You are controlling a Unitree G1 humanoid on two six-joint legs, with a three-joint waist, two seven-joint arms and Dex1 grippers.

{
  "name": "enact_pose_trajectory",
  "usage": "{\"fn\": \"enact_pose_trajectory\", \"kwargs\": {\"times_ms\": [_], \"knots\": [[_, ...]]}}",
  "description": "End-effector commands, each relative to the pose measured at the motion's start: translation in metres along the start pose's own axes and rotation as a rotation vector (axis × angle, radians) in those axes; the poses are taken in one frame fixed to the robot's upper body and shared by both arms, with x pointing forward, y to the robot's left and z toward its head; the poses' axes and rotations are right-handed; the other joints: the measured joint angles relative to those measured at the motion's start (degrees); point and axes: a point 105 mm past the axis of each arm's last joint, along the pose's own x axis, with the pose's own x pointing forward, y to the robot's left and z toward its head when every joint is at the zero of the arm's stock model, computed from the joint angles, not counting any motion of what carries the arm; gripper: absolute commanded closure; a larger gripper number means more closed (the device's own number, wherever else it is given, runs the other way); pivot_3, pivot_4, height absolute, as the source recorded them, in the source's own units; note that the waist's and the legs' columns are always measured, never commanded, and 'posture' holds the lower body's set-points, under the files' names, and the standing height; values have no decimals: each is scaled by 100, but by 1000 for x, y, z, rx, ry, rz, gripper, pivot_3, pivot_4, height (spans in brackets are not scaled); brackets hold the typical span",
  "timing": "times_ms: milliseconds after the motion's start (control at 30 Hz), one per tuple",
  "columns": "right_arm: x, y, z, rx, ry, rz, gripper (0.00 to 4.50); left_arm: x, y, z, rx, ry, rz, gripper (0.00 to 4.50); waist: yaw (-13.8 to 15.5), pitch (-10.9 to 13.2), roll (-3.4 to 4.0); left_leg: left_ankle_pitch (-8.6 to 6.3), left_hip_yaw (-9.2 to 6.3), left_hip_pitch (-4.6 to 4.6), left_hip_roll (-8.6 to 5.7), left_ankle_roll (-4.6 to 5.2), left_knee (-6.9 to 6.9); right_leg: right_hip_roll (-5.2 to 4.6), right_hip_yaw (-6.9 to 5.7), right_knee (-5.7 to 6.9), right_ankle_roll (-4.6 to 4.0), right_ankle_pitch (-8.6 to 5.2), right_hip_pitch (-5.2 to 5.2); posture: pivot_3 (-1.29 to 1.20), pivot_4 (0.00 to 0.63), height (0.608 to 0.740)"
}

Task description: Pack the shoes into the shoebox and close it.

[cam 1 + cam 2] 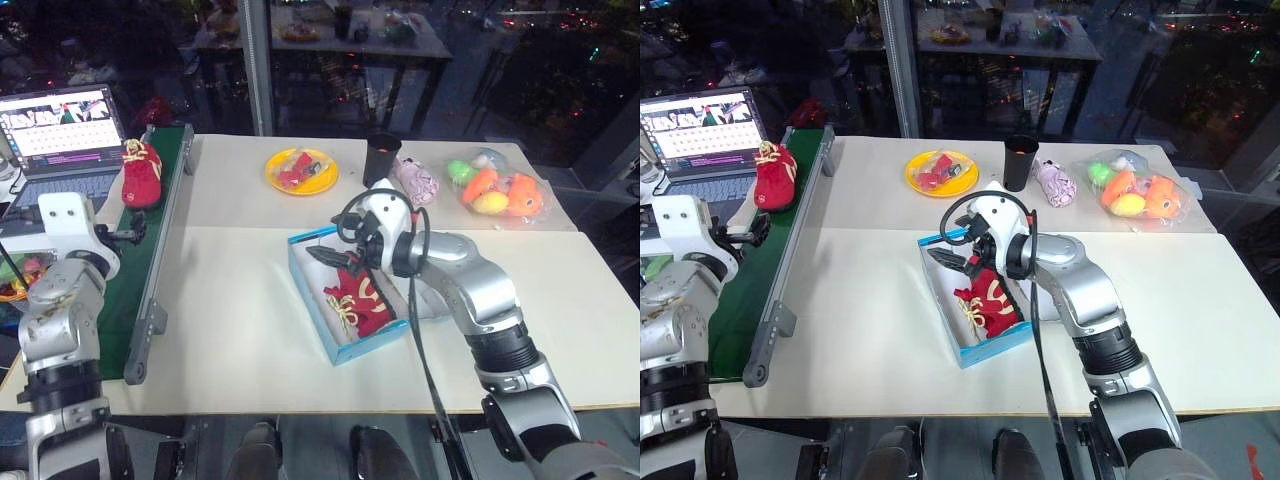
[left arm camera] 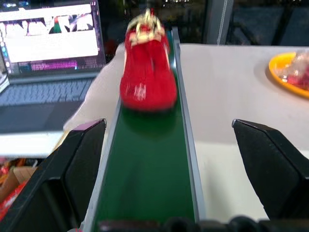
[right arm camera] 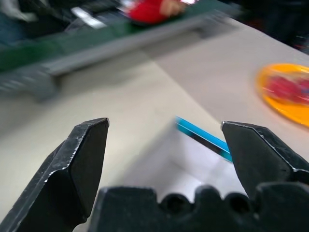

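One red shoe [image 1: 141, 172] with gold laces lies at the far end of the green conveyor belt [image 1: 128, 270], left of the table. In the left wrist view that shoe [image 2: 146, 72] is straight ahead of my left gripper [image 2: 166, 125], which is open and empty, a short way off over the belt. The light blue shoebox [image 1: 312, 290] stands open at the table's middle with the other red shoe [image 1: 362, 302] inside. My right gripper [image 1: 330, 258] hovers open and empty over the box's far left part. The right arm covers the box's right side.
A laptop [image 1: 60, 130] sits left of the belt. At the back of the table stand a yellow plate [image 1: 301, 171] with red items, a black cup [image 1: 381, 158], a pink patterned pouch [image 1: 415, 180] and a clear bag of colourful toys [image 1: 500, 190].
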Motion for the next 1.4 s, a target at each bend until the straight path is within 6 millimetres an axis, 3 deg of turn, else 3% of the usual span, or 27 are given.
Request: {"fn": "enact_pose_trajectory", "kwargs": {"times_ms": [33, 333, 533, 633, 833, 967, 1100, 1267, 1333, 1400], "knots": [[-1, 3, 11, -32, -44, -2, 79, 11, 4, 22, 39, -68, 0, 0, -2, 1, -2, 1, -1, 0, 0, -1, 0, 1, 0, 2, 0, 0, -2, 0, 150, 736], [-5, -2, 12, -36, -40, -25, 79, 35, 15, 12, 14, -21, 41, 0, 0, 2, -3, 6, -1, 0, -1, -1, 1, 0, 0, 5, 2, 0, 0, 0, 150, 736], [-11, -4, 13, -41, -33, -37, 79, 40, 10, -20, -58, 87, 29, 0, -1, 2, -4, 6, -1, 0, 0, -1, 1, 0, 0, 9, 3, 0, -2, 0, 150, 736], [-14, -5, 14, -48, -29, -45, 0, 40, 8, -32, -104, 123, 24, 705, 5, 2, -4, 6, 0, 0, -1, -2, 1, -1, 0, 10, 3, 0, -1, 0, 150, 736], [-16, -8, 16, -55, -15, -55, 0, 42, 5, -32, -125, 113, 32, 2800, 67, 2, -4, 8, -1, 2, -3, -8, 4, -3, -1, 30, 3, -2, 0, 0, 150, 736], [-16, -8, 18, -57, -15, -57, 0, 47, -3, -10, -92, 31, 15, 4033, 94, 2, -4, 10, -1, 3, -2, -10, 6, -3, -1, 40, 3, -3, -2, 0, 150, 736], [-15, -10, 27, -5, -61, -67, 0, 52, -42, 40, -121, -137, -125, 4185, 148, 13, -24, 14, -1, -1, -2, -17, 6, -2, -1, 41, 4, -3, -4, 0, 150, 736], [-21, -32, 68, 279, -290, -142, 0, 36, -128, 102, -197, -295, -462, 4185, 140, 20, -40, 43, -5, -43, -2, 14, 17, -1, -2, 44, 6, -2, -31, 0, 150, 736], [-26, -42, 80, 408, -372, -164, 0, 26, -156, 113, -239, -302, -570, 4185, 139, 20, -40, 45, -8, -47, -4, 18, 17, -1, -2, 49, 7, -1, -33, 0, 150, 736], [-30, -47, 87, 485, -417, -174, 0, 20, -170, 116, -275, -284, -624, 4185, 129, 20, -40, 45, -9, -44, -3, 20, 16, -1, -2, 51, 8, -1, -31, 0, 150, 736]]}}
